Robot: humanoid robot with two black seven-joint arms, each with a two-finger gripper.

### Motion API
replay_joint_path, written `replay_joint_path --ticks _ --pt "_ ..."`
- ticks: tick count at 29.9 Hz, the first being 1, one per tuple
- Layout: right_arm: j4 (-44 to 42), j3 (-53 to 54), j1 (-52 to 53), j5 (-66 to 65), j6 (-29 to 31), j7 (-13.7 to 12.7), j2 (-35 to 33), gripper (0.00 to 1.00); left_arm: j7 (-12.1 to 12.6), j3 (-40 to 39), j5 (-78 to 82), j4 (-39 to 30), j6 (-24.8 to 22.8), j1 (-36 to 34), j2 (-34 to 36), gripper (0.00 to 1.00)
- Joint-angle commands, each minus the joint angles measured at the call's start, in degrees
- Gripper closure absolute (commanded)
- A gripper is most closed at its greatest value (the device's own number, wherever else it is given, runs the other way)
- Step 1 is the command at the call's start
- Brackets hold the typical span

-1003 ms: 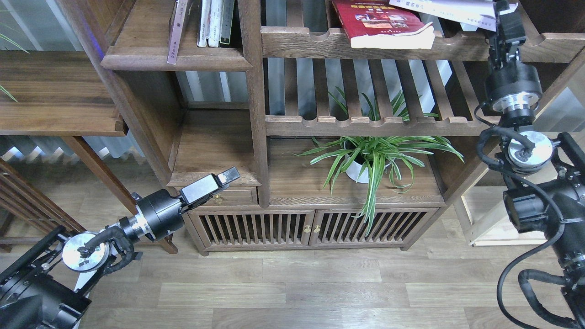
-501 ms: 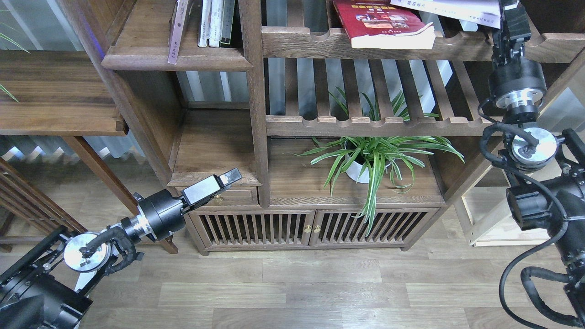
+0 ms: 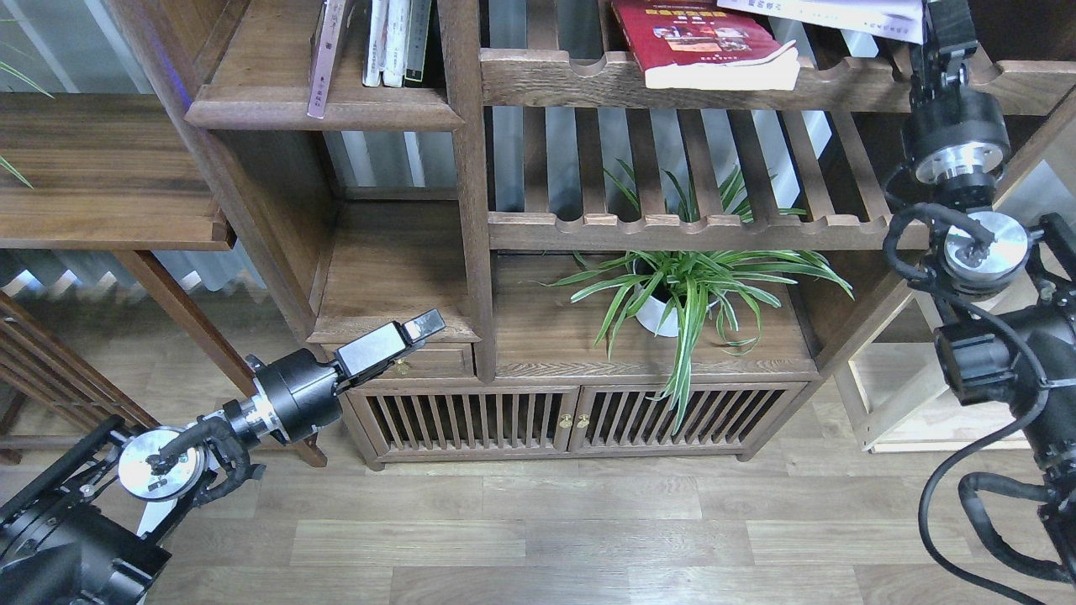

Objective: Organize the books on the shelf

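Note:
The shelf [image 3: 252, 105] is the solid dark-brown board with a moulded front edge at the upper left. A dark maroon book [image 3: 324, 55], seen edge-on with a pinkish spine, leans on it. The bright red book [image 3: 706, 42] lies flat on the upper slatted shelf [image 3: 555, 76]. The white-lavender book [image 3: 828, 13] is held up at the top edge, overlapping the red book's far right corner. My right gripper [image 3: 940, 17] is shut on its right end. My left gripper [image 3: 424, 323] is shut and empty, low in front of the small drawer.
Thin pale-spined books [image 3: 391, 42] stand upright at the shelf's right end. A potted spider plant [image 3: 672, 290] sits on the cabinet top under the lower slatted shelf [image 3: 672, 227]. A pale wood rack [image 3: 908, 412] stands at the right, a dark side table [image 3: 101, 168] at the left.
My right gripper has risen and shifted slightly right, lifting the white-lavender book's right end towards the top edge. The left arm has barely moved.

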Motion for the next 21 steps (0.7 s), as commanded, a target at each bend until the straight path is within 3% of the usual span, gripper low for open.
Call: replay_joint_path --ticks 1,12,21 --pt "-0.37 -0.20 0.35 0.00 -0.71 -0.13 0.15 0.21 0.00 -0.17 -0.01 0.01 0.00 0.40 0.09 0.02" --pt "-0.55 -0.81 1.58 0.09 -4.23 -2.41 1.21 0.27 0.00 -0.61 -0.19 0.01 0.00 0.66 0.44 0.02" --pt "-0.55 -0.72 2.02 0.18 -3.80 -4.08 1.12 0.57 0.00 -0.70 -0.37 0.09 0.00 1.10 0.44 0.02"
